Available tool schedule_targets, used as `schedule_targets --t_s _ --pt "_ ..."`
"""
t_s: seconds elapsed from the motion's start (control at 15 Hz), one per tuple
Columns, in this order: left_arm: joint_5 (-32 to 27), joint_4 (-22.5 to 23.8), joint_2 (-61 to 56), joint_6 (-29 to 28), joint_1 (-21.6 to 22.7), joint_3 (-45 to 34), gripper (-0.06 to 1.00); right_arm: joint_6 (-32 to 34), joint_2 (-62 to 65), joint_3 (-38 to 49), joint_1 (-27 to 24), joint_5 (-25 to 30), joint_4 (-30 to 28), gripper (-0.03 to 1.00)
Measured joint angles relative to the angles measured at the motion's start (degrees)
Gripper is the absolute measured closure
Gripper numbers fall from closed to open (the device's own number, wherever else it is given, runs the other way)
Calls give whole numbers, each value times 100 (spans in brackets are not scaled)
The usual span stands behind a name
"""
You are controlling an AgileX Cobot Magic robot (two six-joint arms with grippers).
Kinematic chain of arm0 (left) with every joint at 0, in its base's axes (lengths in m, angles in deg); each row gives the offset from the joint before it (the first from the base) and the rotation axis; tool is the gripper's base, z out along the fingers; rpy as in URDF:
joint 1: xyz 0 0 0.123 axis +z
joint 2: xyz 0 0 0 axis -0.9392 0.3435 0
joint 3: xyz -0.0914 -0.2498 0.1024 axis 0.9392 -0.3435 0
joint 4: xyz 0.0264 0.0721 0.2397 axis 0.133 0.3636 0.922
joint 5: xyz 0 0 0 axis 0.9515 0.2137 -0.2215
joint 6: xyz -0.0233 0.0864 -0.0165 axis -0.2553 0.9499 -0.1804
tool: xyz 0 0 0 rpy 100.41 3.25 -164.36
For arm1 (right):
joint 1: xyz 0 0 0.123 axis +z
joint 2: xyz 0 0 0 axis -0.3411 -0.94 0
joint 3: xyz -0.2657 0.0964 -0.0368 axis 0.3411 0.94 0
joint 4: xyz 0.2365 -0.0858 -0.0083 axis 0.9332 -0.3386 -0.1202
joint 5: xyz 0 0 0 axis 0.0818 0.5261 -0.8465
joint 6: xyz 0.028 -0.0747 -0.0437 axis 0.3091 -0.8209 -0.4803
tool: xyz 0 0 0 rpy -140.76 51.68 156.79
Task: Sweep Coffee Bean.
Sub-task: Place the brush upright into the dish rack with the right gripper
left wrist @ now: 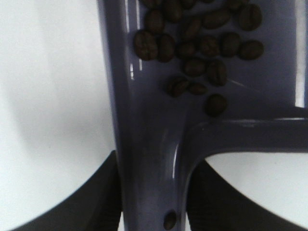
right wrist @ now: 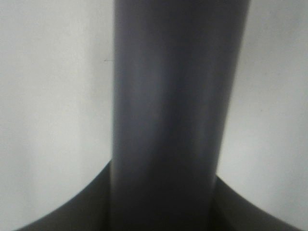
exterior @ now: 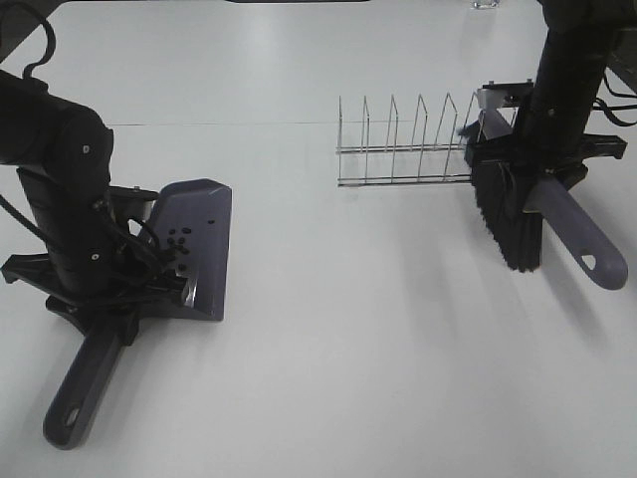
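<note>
A purple dustpan [exterior: 199, 244] lies on the white table at the left, its handle toward the front. Several dark coffee beans [exterior: 177, 242] lie in its tray; in the left wrist view the coffee beans [left wrist: 199, 43] sit near the tray's back wall. My left gripper [exterior: 105, 304] is shut on the dustpan's handle [left wrist: 151, 159]. My right gripper [exterior: 532, 164] is shut on a purple-handled brush [exterior: 582, 244] with black bristles [exterior: 510, 224], at the right end of the rack. The brush handle [right wrist: 168, 115] fills the right wrist view.
A wire dish rack [exterior: 408, 144] stands at the back centre-right, right next to the brush. The white table [exterior: 348, 349] stretches between the two arms.
</note>
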Motion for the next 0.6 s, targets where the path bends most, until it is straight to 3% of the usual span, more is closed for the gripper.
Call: schedule_targets --t_s 0.07,0.27,0.6 --pt "0 -11 0 0 0 0 60 57 -269 -539 -6 -17 -11 67" --pt "-17 -52 0 0 0 0 60 63 -567 -1077 -29 -29 -17 67" --pt "-34 -143 0 0 0 6 60 97 -814 -1473 -46 -46 92 67"
